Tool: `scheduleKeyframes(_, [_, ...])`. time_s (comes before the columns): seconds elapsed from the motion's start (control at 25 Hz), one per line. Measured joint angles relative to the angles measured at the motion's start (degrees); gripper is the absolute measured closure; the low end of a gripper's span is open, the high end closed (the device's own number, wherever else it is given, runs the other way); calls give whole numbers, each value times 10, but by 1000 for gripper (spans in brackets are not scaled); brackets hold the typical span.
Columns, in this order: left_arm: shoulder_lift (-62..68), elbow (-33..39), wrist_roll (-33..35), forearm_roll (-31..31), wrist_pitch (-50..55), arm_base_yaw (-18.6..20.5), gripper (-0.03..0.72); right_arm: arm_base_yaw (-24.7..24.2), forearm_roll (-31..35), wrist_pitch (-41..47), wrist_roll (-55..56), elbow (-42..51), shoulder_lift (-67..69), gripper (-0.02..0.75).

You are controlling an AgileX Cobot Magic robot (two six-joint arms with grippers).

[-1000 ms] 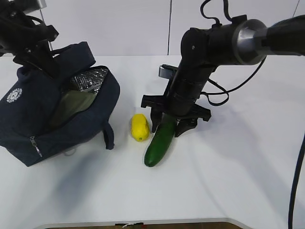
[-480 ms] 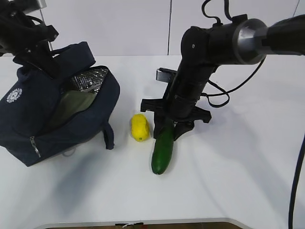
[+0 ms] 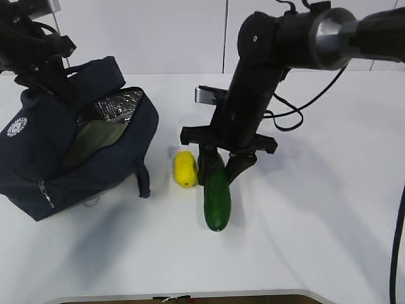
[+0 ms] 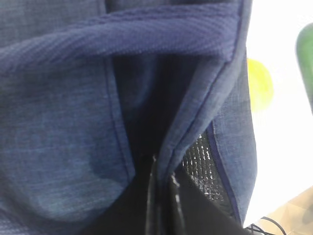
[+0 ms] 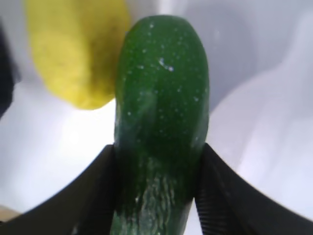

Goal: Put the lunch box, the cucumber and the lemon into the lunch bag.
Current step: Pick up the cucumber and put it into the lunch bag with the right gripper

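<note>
The dark navy lunch bag point(image 3: 44, 158) lies open at the left, silver lining showing. Inside it lies the lunch box point(image 3: 95, 140), its pale green lid visible. My left gripper point(image 3: 58, 82) is shut on the bag's upper fabric edge point(image 4: 195, 112), its tips point(image 4: 164, 196) pinched on the cloth. The dark green cucumber point(image 3: 216, 196) points toward the table's front, and my right gripper point(image 3: 218, 166) is shut on its rear half. In the right wrist view both fingers point(image 5: 93, 196) press the cucumber point(image 5: 161, 112). The yellow lemon point(image 3: 185, 168) rests just left of it, also seen as lemon point(image 5: 78, 49).
The white table point(image 3: 304, 215) stretches bare to the right and front. A bag handle loop point(image 3: 142, 180) lies on the table between bag and lemon. A black cable point(image 3: 297, 117) trails behind the right arm. The table's front edge runs along the bottom.
The right jaws narrowed onto the cucumber. The right arm rose and shifted left, and the cucumber swung from slanted to nearly straight toward the front. Left arm and bag stayed still.
</note>
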Motion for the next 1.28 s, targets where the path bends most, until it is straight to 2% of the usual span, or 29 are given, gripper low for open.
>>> scheduleKeyframes(0.36, [0,0,0,1,0,0,703,0,17,19,-46,-110,-8,383])
scheduleKeyframes(0.96, [0,0,-3,2,0,0,703,0,46,27,-126,-118,-33,383])
scheduleKeyframes(1.28, [0,0,-5,2,0,0,703,0,75,-57,-150,-118,-33,383])
